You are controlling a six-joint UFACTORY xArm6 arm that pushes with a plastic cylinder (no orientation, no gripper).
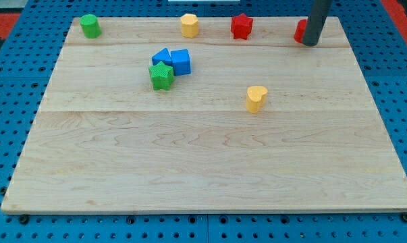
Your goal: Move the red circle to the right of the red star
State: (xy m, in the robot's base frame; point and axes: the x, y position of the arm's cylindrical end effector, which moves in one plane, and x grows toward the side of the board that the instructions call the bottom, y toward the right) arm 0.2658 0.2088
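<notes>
My tip (310, 43) is a plain rod end with no fingers to part, close or clamp on anything; it stands on the wooden board (210, 162) near the view's top right corner. It sits just at the view's right of the red circle (300, 31), touching it or very nearly so, and the dark rod covers that block's right side, so only its left part shows.

In the camera view, the red circle lies along the board's top edge, at the view's right of the red star (241, 26) and clearly apart from it. Further along the same top edge toward the view's left sits a yellow hexagon-like block (190, 25), near the star, and a green cylinder (90, 25) rests close to the top left corner.

Left of the board's middle, three blocks cluster together: a blue cube (181, 61), another blue block (161, 57) touching it on the view's left and whose shape is hard to make out, and a green star (161, 75) pressed against both from below. A yellow heart-shaped block (256, 98) stands alone right of centre, well apart from all the others.
</notes>
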